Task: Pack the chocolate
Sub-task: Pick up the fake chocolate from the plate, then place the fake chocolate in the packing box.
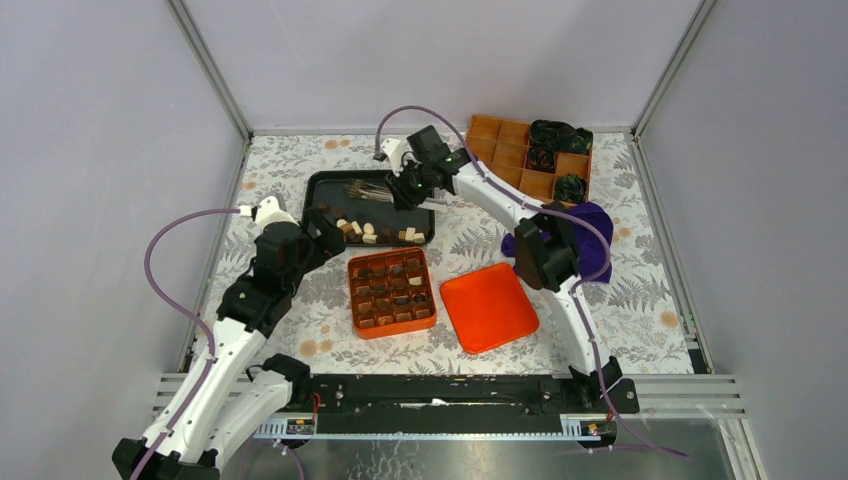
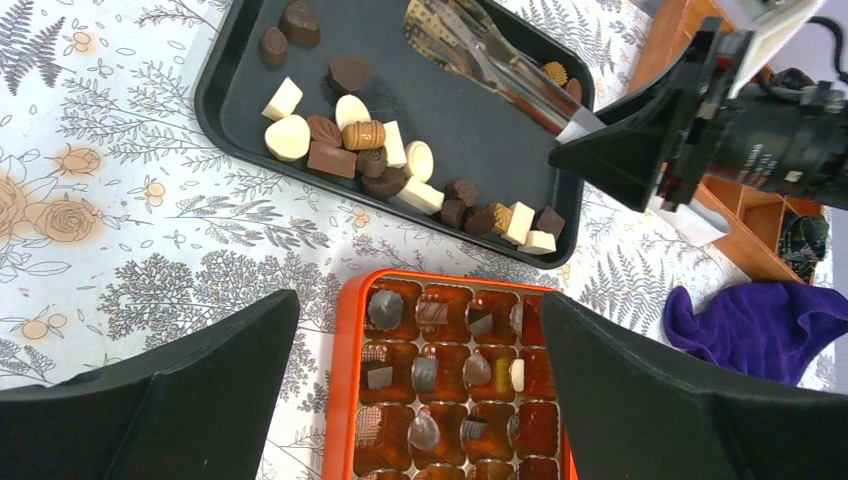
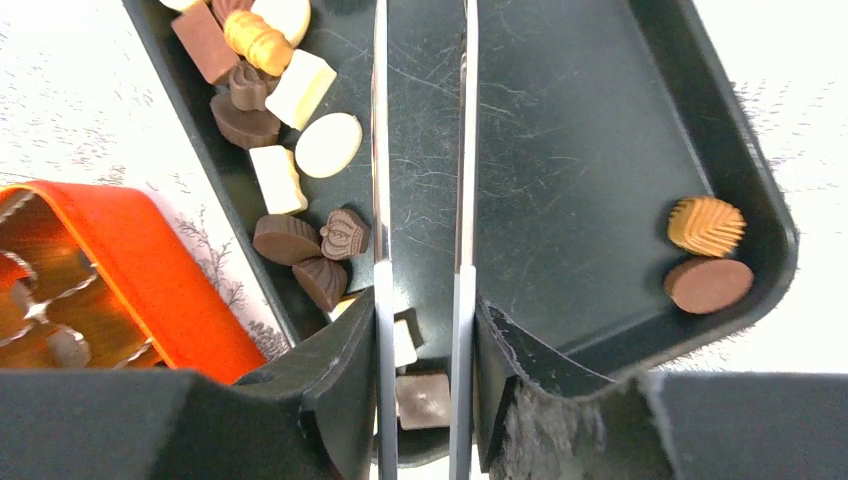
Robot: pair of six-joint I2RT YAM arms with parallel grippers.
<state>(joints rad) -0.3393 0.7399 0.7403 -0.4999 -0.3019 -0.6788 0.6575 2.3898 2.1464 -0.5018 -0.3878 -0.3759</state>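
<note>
Loose chocolate (image 1: 365,232) (image 2: 350,140) (image 3: 290,100) in dark, light brown and cream lies along the near side of a black tray (image 1: 330,190) (image 2: 450,110) (image 3: 580,150). Two more pieces (image 3: 705,255) sit in the tray's corner. An orange box (image 1: 352,300) (image 2: 338,400) (image 3: 150,280) with a cell grid holds several chocolates. My right gripper (image 1: 405,190) (image 3: 423,305) is shut on metal tongs (image 1: 368,190) (image 2: 480,50) (image 3: 381,150), whose two blades reach out over the tray with a gap between them. My left gripper (image 1: 325,228) (image 2: 418,305) hangs wide open by the tray's near left corner, holding nothing.
An orange lid (image 1: 488,307) lies right of the box. At the back right stands an orange compartment tray (image 1: 510,155) with black-and-green bundles (image 1: 560,135). A purple cloth (image 1: 590,235) (image 2: 760,325) lies by the right arm. Grey walls close in the table.
</note>
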